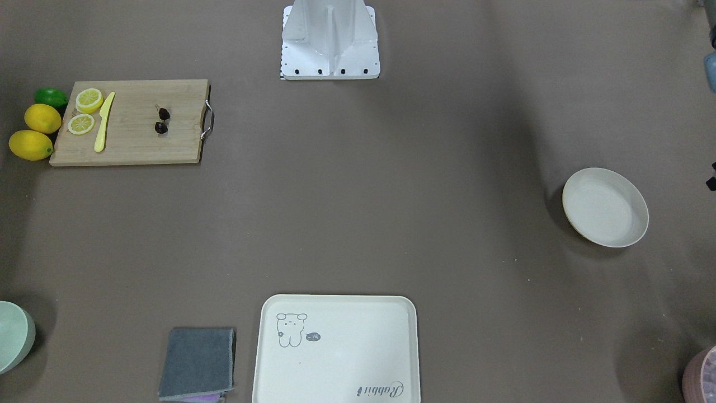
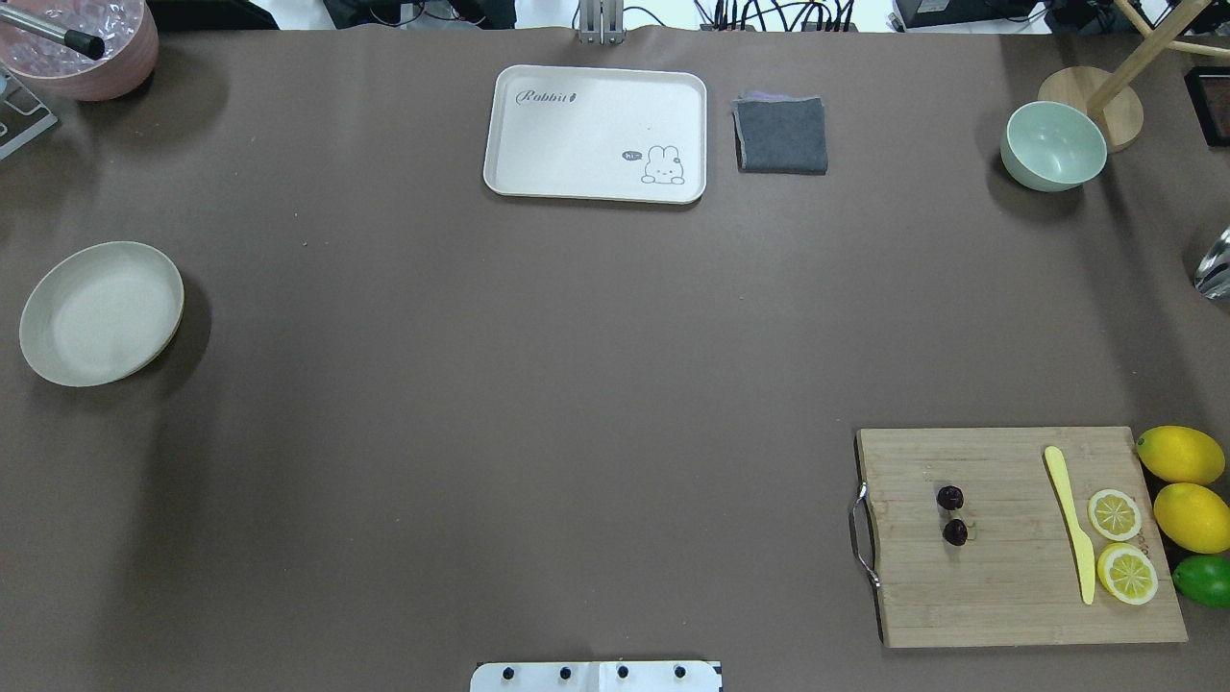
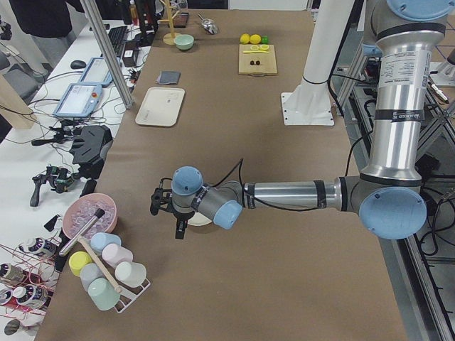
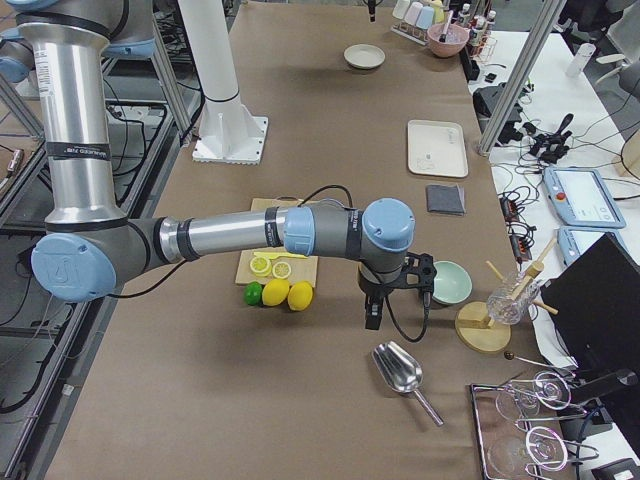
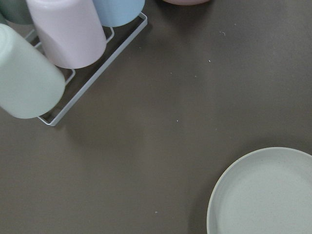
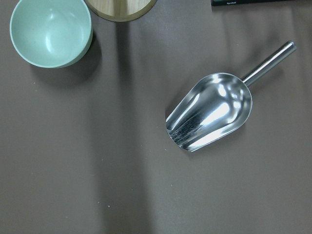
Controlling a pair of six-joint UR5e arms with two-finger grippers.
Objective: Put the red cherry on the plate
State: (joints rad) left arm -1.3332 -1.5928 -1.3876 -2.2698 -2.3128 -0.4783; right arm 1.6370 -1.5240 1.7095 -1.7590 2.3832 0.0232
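Observation:
The red cherry [image 1: 162, 120] [image 2: 952, 515], a pair of tiny dark glossy fruits, lies on a wooden cutting board [image 2: 999, 586] at the near right of the overhead view. The plate [image 2: 101, 312] [image 1: 605, 207], round and cream-white, sits empty at the far left of that view; its rim shows in the left wrist view [image 5: 263, 195]. My left gripper [image 3: 165, 209] hangs above the table just beside the plate. My right gripper [image 4: 372, 318] hovers past the lemons, near a metal scoop [image 6: 212, 112]. Both grippers are open.
On the board lie lemon slices [image 2: 1119, 543] and a yellow knife [image 2: 1071, 519]; whole lemons [image 2: 1187, 485] and a lime [image 2: 1206, 580] sit beside it. A rabbit tray [image 2: 596, 133], grey cloth [image 2: 781, 135], mint bowl [image 2: 1054, 146], pink bowl [image 2: 82, 43] and cup rack [image 5: 73, 53] line the far side.

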